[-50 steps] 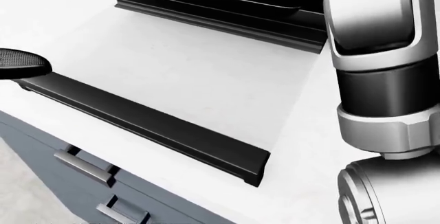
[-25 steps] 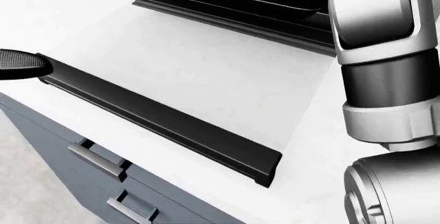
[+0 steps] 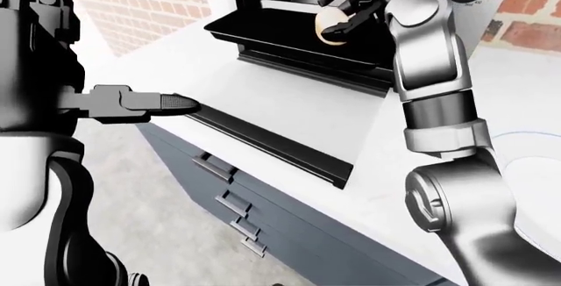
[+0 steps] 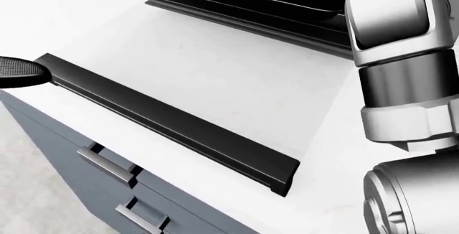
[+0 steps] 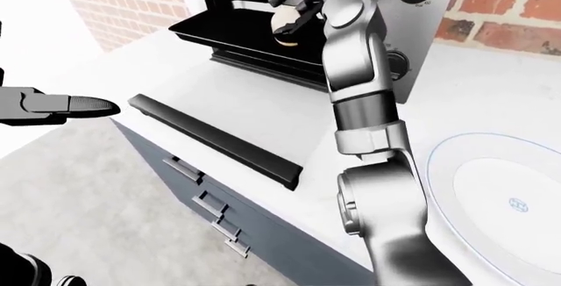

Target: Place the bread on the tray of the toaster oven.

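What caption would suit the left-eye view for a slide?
Right hand holds the bread over the toaster oven tray.

3 head cameras, downward over counter

Even, bright simulator light is washing the white desk nearly featureless; soft shadows are lying under the toaster oven, whose interior is rendering flat black. Edges are staying sharp.

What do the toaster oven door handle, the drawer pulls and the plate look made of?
Renders, so by look only. Door handle: matte black, plastic or coated metal; soft, dull highlights. Drawer pulls: brushed metal, grey with bright edge glints. Plate: glossy white, ceramic-like, with a thin blue rim line.
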